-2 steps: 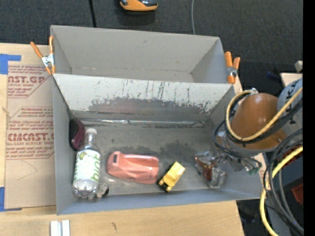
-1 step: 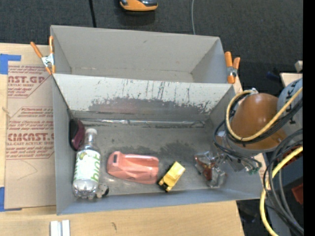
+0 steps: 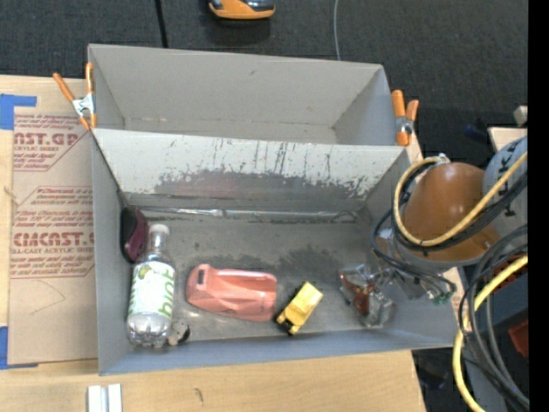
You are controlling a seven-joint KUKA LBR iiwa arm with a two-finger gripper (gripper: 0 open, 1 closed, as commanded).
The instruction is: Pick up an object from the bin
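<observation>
Your gripper (image 3: pixel 371 297), open or closed I cannot tell, is near the yellow toy car (image 3: pixel 299 306), probably light and hard; take its sides.

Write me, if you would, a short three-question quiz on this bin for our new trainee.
1. True or false: the clear bottle lies at the left end of the bin, as the camera view shows it.
2. Fill in the gap: the pink object lies between the bottle and a small ___ toy.
3. Which thing lies nearest the gripper? A. the bottle. B. the pink object. C. the toy.

Key: 1 true; 2 yellow; 3 C.
</observation>
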